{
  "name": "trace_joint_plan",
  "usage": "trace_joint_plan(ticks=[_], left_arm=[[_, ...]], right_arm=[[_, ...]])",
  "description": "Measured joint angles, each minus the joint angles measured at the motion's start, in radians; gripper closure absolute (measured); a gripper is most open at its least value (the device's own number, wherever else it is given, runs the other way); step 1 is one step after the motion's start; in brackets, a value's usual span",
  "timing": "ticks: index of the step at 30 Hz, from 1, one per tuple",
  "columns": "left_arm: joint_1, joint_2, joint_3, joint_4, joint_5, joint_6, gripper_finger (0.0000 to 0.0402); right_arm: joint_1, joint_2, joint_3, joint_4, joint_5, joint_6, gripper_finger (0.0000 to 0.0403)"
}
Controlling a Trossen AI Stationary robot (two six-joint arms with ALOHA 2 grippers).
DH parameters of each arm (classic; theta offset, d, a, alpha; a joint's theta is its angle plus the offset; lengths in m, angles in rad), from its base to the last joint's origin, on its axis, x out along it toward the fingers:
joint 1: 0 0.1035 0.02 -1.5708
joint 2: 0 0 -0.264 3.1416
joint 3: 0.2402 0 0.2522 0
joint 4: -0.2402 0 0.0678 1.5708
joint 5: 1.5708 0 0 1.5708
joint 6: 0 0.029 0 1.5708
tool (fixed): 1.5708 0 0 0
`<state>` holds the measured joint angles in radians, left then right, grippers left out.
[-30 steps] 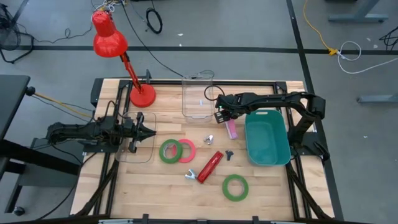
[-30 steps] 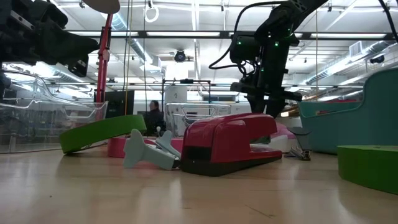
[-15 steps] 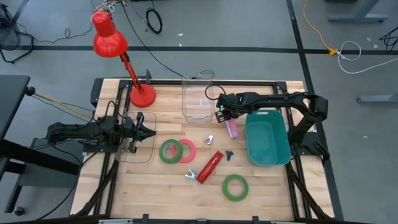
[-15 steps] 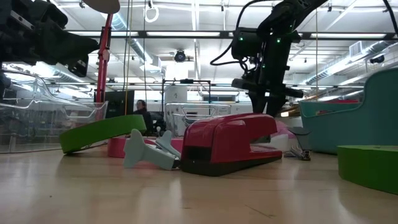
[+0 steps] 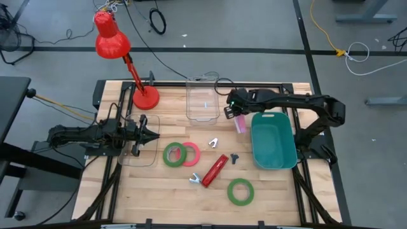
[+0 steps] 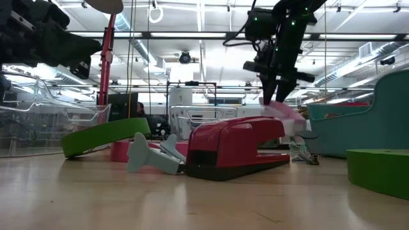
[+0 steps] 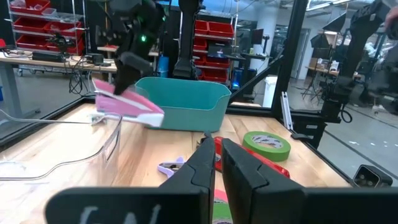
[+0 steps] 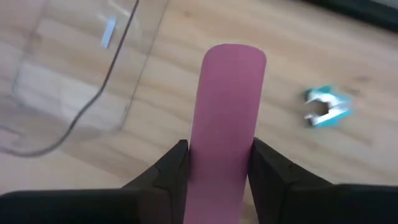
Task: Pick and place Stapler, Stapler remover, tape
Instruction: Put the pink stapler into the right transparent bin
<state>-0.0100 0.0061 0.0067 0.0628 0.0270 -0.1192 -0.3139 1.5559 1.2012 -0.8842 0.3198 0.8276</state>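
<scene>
My right gripper (image 5: 236, 116) is shut on a pink stapler (image 5: 240, 123) above the table, between the far clear container (image 5: 203, 100) and the teal bin (image 5: 273, 141). A red stapler (image 5: 215, 170) lies mid-table with a grey-blue staple remover (image 5: 194, 179) at its near end. A small lavender remover (image 5: 213, 142) and a dark one (image 5: 234, 157) lie close by. A green tape ring (image 5: 173, 154) and a pink one (image 5: 191, 154) touch each other; another green ring (image 5: 241, 191) lies nearer the front. My left gripper (image 5: 152, 135) waits shut at the left. My right gripper pinches the pink stapler's two long sides (image 8: 225, 155) between its two fingers (image 8: 169, 171), which lie across it. The fingers come from above, slanting down. The stapler (image 7: 127, 106) is clear of the table and tilted, its free end (image 6: 299, 121) lower than the held end.
A red desk lamp (image 5: 145, 97) stands at the far left. A second clear container (image 5: 138, 151) lies under my left gripper. Bare wood shows along the front edge and at the left front.
My right gripper has risen and gone slightly toward the far right, taking the pink stapler with it. The stapler, which lay on the table beside the teal bin, is now lifted clear and hangs tilted.
</scene>
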Motion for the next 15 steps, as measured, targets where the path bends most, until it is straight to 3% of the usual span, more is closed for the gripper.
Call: trace_joint_plan(ticks=[15], left_arm=[[0.000,0.000,0.000,0.000,0.000,0.000,0.0371]], right_arm=[[-0.030,-0.001,0.307,-0.084,0.064,-0.151,0.0274]])
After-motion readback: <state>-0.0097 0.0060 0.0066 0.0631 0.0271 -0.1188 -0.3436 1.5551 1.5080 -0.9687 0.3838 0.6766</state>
